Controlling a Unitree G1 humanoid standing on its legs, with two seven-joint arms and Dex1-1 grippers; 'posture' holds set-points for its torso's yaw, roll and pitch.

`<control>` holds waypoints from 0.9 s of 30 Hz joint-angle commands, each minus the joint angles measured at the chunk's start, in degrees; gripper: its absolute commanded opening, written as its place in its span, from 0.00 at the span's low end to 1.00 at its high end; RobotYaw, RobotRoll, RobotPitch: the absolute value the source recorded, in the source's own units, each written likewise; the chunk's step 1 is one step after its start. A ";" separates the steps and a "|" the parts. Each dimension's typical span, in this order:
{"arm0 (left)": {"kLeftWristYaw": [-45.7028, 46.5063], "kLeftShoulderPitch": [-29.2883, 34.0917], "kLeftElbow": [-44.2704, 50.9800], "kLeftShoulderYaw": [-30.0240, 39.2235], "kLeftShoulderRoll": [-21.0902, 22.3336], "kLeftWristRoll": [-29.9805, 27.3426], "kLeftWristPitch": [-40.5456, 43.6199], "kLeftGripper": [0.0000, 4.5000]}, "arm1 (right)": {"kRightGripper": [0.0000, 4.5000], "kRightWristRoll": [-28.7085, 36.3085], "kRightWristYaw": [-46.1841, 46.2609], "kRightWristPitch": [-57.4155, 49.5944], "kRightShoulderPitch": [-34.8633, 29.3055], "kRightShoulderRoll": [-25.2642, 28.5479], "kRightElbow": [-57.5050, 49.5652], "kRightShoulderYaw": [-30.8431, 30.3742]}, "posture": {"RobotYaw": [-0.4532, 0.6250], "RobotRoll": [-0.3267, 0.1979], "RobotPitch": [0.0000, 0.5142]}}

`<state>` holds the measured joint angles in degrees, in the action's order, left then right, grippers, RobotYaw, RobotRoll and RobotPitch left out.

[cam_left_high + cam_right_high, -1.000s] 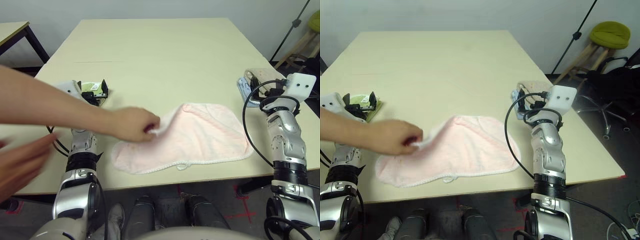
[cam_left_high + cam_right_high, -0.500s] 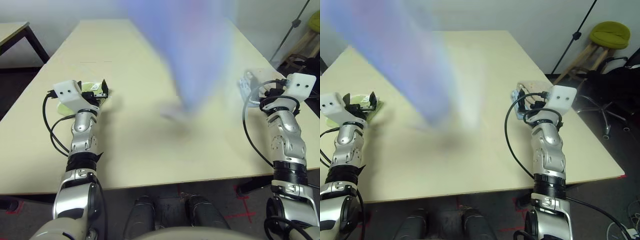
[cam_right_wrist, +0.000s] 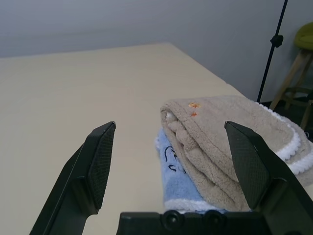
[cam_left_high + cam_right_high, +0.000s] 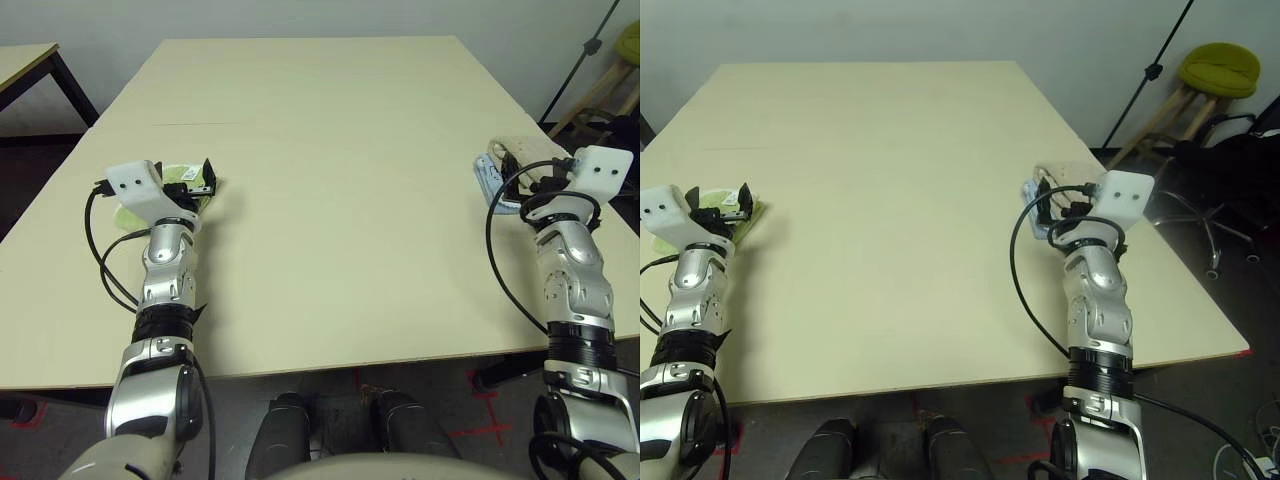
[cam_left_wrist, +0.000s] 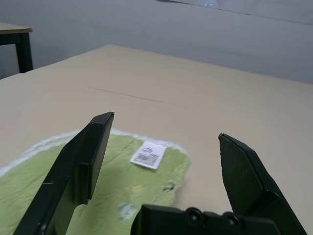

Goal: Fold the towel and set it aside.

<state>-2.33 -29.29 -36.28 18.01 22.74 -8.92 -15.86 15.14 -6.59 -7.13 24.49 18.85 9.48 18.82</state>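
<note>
The towel lies folded in layers on top of the blue cloth, at the right side of the tabletop. Both the left pincer and the right pincer are released, fingers wide apart, gripping nothing. Folding and setting aside both appear complete, with nothing evident left to do.

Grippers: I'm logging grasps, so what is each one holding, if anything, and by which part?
Nothing: both the left tool and right tool stand open and empty.

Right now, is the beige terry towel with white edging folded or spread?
Folded: the beige terry towel shows stacked layers along its side.
</note>
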 commanded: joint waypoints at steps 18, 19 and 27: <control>-0.60 3.01 3.19 0.75 -0.24 -0.90 -0.47 1.00 | 1.00 -0.76 -0.91 -1.05 0.32 0.05 0.96 -0.85 | 0.46 0.62 0.19; -0.59 3.20 3.38 0.76 -0.30 -0.92 -0.41 1.00 | 1.00 -0.78 -0.94 -1.03 0.30 0.08 0.98 -0.85 | 0.46 0.62 0.19; -0.91 2.84 3.13 0.65 -0.15 -0.96 -0.10 1.00 | 1.00 -0.84 -0.74 -0.74 -0.10 -0.02 0.85 -0.63 | 0.45 0.62 0.18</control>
<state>-2.97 -26.37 -33.38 18.23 22.59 -9.57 -16.44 14.67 -7.38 -7.61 24.50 18.81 9.70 18.45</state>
